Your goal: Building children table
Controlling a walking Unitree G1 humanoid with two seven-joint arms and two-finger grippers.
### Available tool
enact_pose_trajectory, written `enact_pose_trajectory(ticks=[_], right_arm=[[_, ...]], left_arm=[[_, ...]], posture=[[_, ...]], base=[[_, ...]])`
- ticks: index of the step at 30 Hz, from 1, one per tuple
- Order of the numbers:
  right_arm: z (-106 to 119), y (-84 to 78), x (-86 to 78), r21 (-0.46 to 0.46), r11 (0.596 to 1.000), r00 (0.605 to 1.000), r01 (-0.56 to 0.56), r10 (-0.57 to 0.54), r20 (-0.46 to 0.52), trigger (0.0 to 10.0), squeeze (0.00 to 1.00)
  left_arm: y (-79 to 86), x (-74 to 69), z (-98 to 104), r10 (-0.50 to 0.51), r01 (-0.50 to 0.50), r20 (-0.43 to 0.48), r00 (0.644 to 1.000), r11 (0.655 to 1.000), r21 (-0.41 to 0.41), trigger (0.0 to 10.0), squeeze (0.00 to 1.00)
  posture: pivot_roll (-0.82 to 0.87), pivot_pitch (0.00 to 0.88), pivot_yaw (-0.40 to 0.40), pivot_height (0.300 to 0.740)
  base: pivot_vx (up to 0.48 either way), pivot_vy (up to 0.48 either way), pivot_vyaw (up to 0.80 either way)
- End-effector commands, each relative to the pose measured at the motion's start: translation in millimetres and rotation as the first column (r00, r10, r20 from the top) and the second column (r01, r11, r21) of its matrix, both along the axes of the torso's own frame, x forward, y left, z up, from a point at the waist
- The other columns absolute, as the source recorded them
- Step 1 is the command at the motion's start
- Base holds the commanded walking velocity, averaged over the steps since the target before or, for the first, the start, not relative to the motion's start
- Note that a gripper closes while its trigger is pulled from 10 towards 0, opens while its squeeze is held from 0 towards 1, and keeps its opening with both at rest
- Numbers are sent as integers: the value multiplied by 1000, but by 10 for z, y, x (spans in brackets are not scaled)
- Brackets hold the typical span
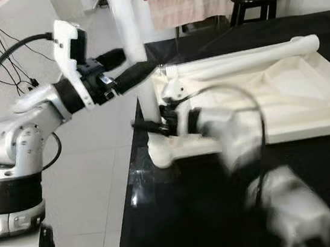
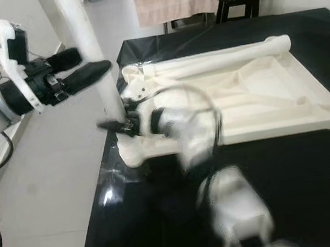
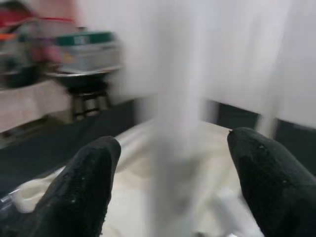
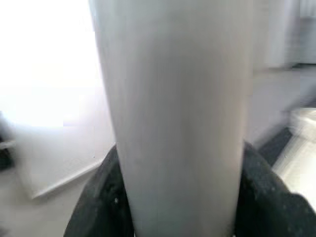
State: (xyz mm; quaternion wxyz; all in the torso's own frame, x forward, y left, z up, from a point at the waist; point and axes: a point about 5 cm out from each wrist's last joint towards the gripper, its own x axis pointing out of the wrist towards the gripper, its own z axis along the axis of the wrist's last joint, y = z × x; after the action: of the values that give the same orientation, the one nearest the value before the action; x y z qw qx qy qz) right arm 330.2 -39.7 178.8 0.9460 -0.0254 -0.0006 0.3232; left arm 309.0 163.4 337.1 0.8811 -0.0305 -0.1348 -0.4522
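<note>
The white table leg (image 1: 132, 48) is standing upright between the left gripper's (image 1: 126, 67) spread fingers, while the right gripper (image 1: 153, 127) is clamping it lower down.

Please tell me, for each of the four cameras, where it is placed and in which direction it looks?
Left eye view: on the head, looking forward and down at the upturned white tabletop on the black surface; both silver arms show.
Right eye view: the other eye, same scene, slightly shifted.
Left wrist view: on the left wrist, along the left pincer, open around the blurred white leg.
Right wrist view: on the right wrist; the right pincer clamps the same leg.
Shared: all four show that upright leg.
</note>
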Motion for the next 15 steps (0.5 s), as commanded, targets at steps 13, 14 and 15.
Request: enact_pose_trajectory(ticks=[13, 14, 15], right_arm=[[-420, 49, 13, -14, 989, 980, 149, -150, -129, 0, 0], [-420, 49, 13, -14, 989, 980, 149, -150, -129, 0, 0], [-411, 64, -7, -1, 990, 981, 143, -142, -132, 0, 0]], left_arm=[[223, -301, -569, 85, -83, -130, 988, 996, 27, 10000, 0], [223, -301, -569, 85, -83, -130, 988, 996, 27, 10000, 0], [236, -347, -635, 89, -86, -147, 985, 996, 28, 10000, 0]], posture=[[28, 78, 65, 740], [28, 78, 65, 740], [26, 79, 67, 740]], base=[[0, 0, 0], [0, 0, 0], [0, 0, 0]])
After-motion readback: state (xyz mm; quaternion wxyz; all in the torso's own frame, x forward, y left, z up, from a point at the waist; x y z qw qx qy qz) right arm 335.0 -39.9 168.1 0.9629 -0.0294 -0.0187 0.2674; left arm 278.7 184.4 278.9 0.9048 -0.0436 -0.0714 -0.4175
